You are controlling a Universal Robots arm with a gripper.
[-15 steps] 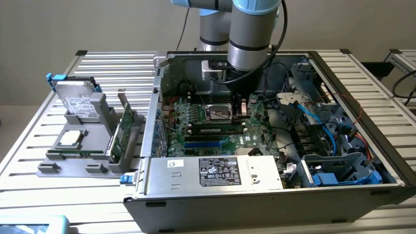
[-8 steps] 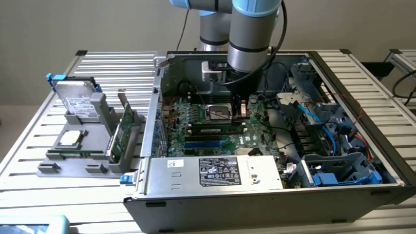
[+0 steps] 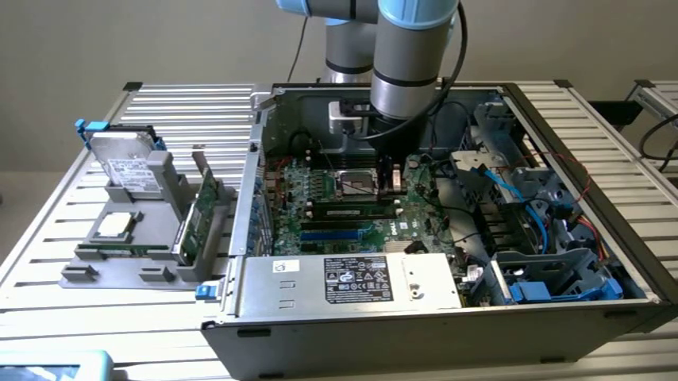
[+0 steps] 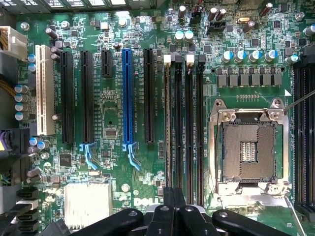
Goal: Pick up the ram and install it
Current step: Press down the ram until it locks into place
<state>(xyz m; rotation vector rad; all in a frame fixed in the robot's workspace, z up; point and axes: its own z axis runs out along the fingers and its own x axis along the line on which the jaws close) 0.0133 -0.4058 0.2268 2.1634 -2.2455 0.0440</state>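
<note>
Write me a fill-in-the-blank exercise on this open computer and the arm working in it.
1. The end effector hangs over the green ___ inside the computer case.
2. Its jaws are ___.
3. The processor socket is ___, with no chip in it.
4. The hard drive stands in the grey holder on the exterior view's ___ of the case.

Missing words: motherboard; shut; empty; left
</note>
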